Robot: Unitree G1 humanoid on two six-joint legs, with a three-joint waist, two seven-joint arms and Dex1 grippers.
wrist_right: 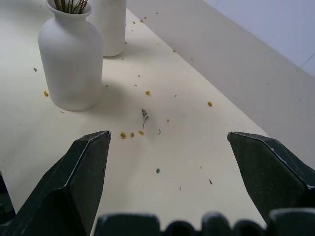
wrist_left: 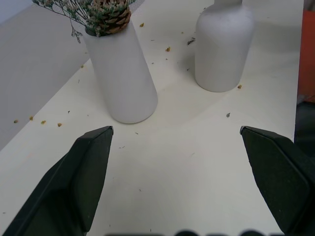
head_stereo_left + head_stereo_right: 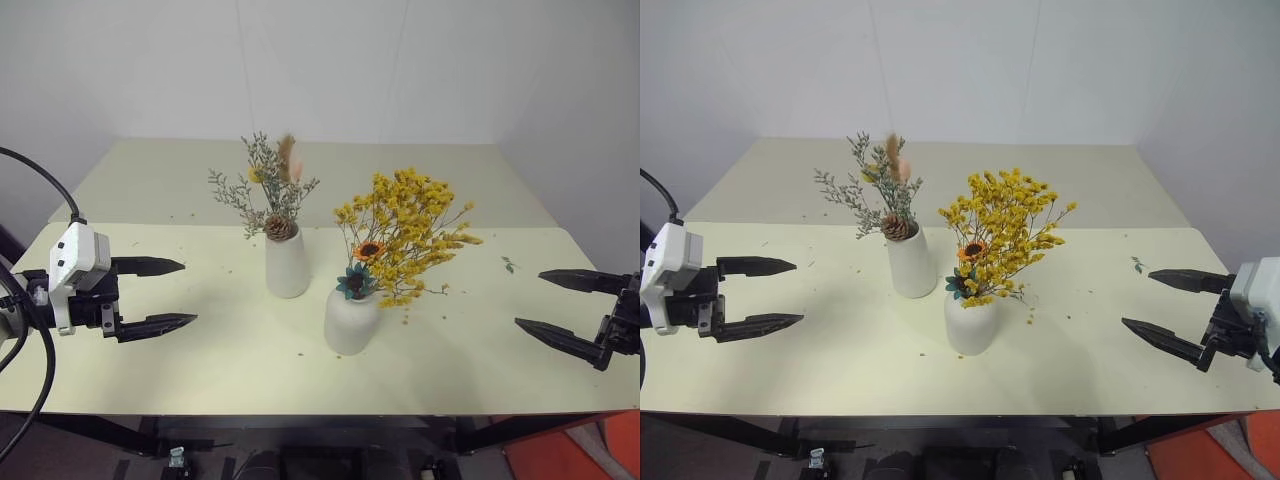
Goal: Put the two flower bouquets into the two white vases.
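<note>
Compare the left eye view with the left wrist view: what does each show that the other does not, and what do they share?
Left eye view alone: the mustard-yellow bouquet with its teal flower and sunflower, standing in the shorter vase; the whole grey-green bouquet; the right gripper, fingers open and empty; the table's far half.

Left wrist view alone: close detail of yellow crumbs scattered on the table beside the taller vase.

Both: the two white vases, the pinecone at the taller vase's mouth, and the left gripper, open and empty.

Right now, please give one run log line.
grey-green bouquet: in tall vase | yellow bouquet: in round vase | left gripper: open | right gripper: open
</note>
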